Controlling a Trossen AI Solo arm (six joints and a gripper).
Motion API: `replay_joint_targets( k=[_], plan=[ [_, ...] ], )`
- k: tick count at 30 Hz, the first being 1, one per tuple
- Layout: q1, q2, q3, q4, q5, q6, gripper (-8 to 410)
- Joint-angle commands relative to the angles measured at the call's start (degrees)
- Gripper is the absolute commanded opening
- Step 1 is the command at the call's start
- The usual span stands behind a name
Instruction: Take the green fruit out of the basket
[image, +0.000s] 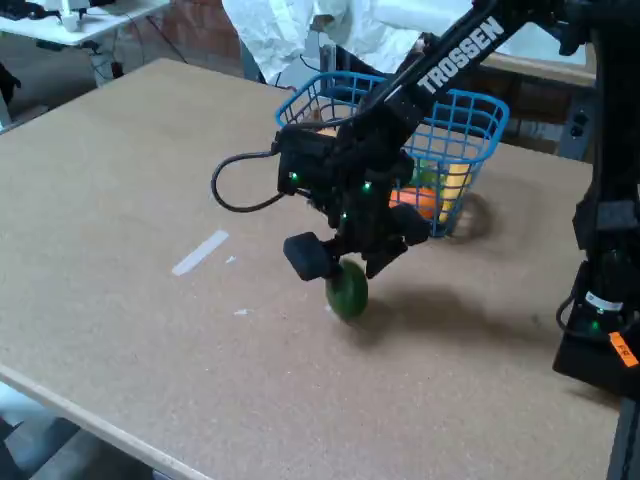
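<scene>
Nearest the camera runs the bare front edge of the desk (120, 420), a plain brown board with nothing on it there. Using the basket (470, 120) as my landmark: my pincer (348, 272) hangs out in front of it, on the camera side and clear of its rim, opening to let go of the fruit (348, 292). That dark green fruit sits between my fingers, low over the desk or perhaps just touching it; I cannot tell which from this angle, though its shadow lies close beneath.

So I judge the lift out of the basket is done, and the step in hand is setting the fruit down. The next move calls for opening my fingers the rest of the way and rising straight up. Being round, it may roll once released, so I would let go slowly.

Inside the basket an orange fruit (420, 200) and a yellow piece (455, 185) remain, with a bit of brighter green beside them. A strip of white tape (200, 252) lies on the desk well to the left of the basket, with small white scraps near it. My black cable (235, 190) loops out left of my wrist. None of these blocks the spot below me.
</scene>
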Motion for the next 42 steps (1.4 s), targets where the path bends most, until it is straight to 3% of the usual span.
replay_joint_targets(
  k=[1,9,29,38,42],
  plan=[
    [0.0,0.0,0.0,0.2,0.4,0.0,300],
    [0.0,0.0,0.0,0.4,0.6,-0.2,326],
    [0.0,-0.1,0.1,1.8,0.6,-1.1,326],
    [0.0,-1.3,3.7,1.7,0.8,-1.2,326],
    [0.0,-2.6,7.4,0.2,4.0,-1.2,326]
  ],
)
